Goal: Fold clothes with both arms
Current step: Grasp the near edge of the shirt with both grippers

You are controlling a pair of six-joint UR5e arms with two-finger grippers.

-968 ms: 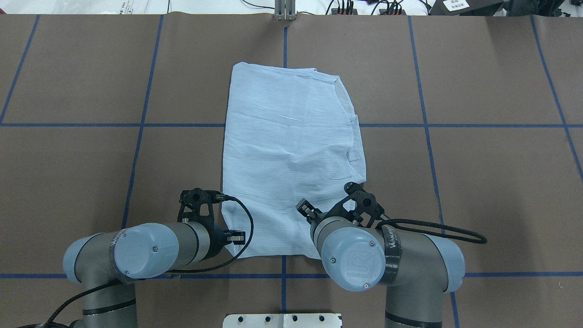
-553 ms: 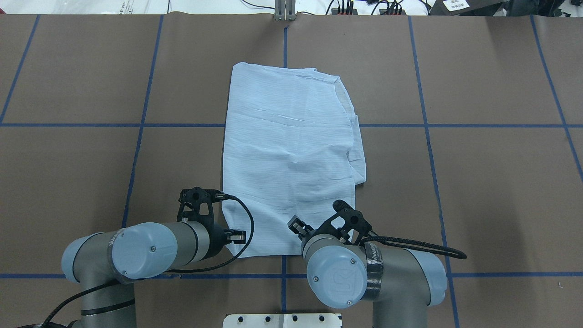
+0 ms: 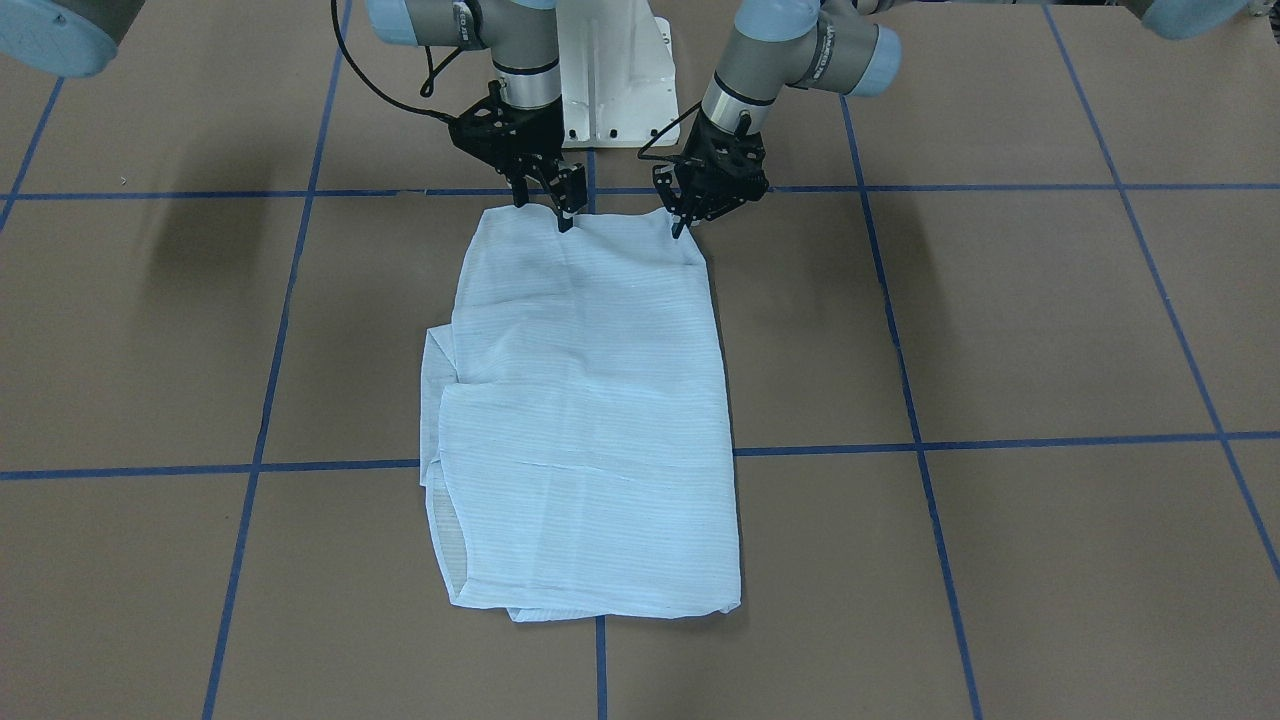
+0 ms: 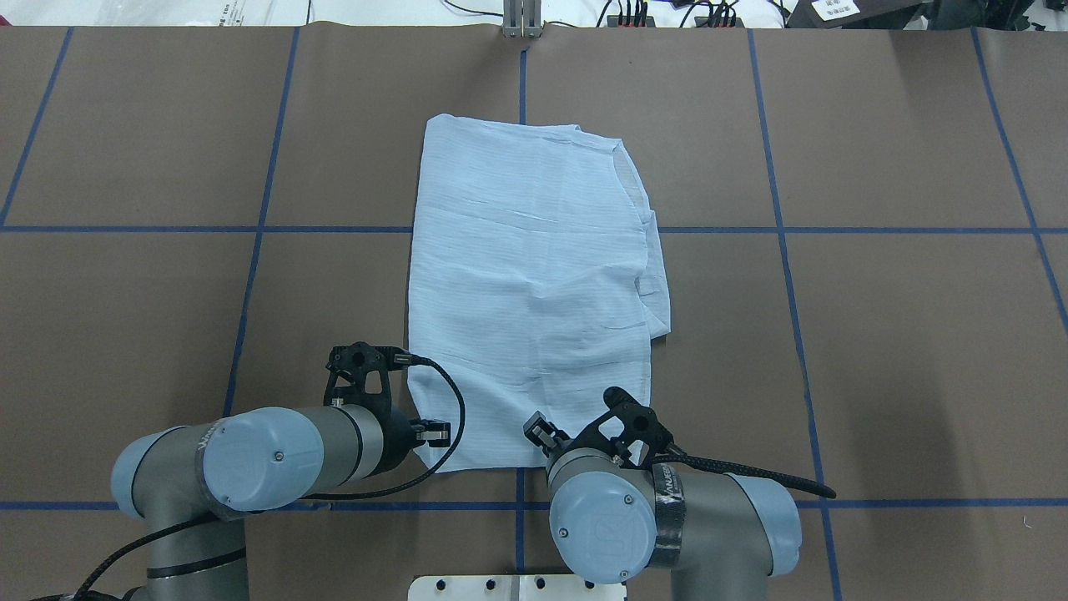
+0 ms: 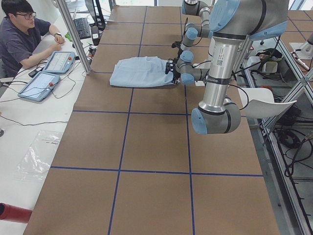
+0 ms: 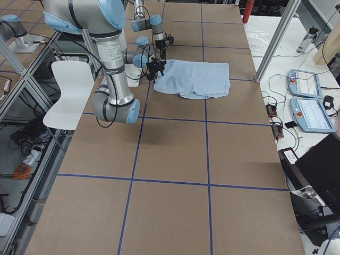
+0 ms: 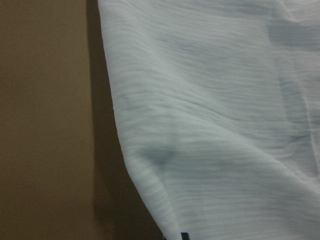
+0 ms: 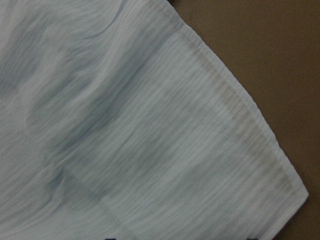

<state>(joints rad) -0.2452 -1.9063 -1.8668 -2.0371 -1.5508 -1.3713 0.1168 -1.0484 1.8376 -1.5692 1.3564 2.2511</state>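
Shirt lies folded lengthwise mid-tabletop, its near edge at 6 o'clock in the overhead view. Both near corners want an even, deep pinch (thin crinkly cloth slips) before any lift toward 12 o'clock. Left arm and right arm crouch low, wrists down. The right gripper has its jaws spread at 5 o'clock; the jaws of the left gripper at 7 o'clock are pressed together.

A brown table fills the overhead view, marked into large squares by blue tape lines. One pale blue shirt lies flat on it at the centre of the frame, folded into a tall rectangle. Its uneven, layered side edge is on the right, and it covers part of a horizontal line.
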